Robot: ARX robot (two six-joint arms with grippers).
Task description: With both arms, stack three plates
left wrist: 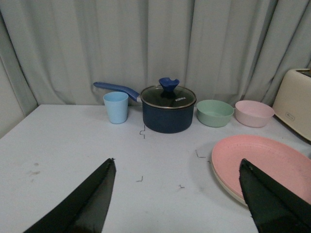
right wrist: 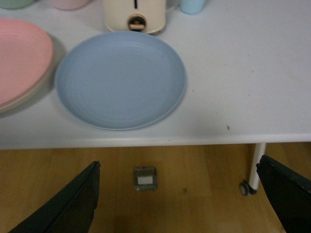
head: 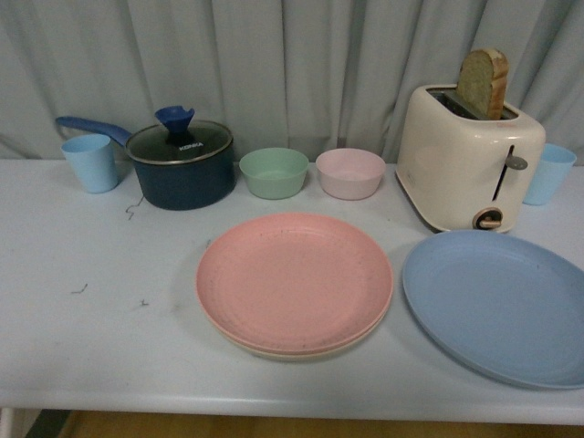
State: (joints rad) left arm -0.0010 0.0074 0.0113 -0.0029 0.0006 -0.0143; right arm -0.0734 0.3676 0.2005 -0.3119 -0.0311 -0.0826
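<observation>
The pink plate (head: 294, 278) is sitting in the middle of the white table (head: 100, 301), lying on top of the beige plate (head: 306, 352). Only a thin pale rim of the beige one is showing, so the two seem to be nested squarely. The light blue plate (head: 497, 306) is lying flat by itself just to the right of that pair, near the table's front edge and in front of the cream toaster (head: 465, 160), which is holding a slice of bread (head: 484, 82).

Along the back, a dark blue pot (head: 180, 169) with a glass lid is standing between a blue cup (head: 89, 162) and a green bowl (head: 274, 172), and a pink bowl (head: 350, 173) is sitting beside the green one.

The left gripper (left wrist: 177, 162) is hovering in front of the table, pointing level toward the back, its jaws spread wide and holding nothing. The right gripper (right wrist: 179, 161) is hanging out past the table's front edge, over the wooden floor (right wrist: 194, 170), near the blue plate. It is also gaping wide and empty.
</observation>
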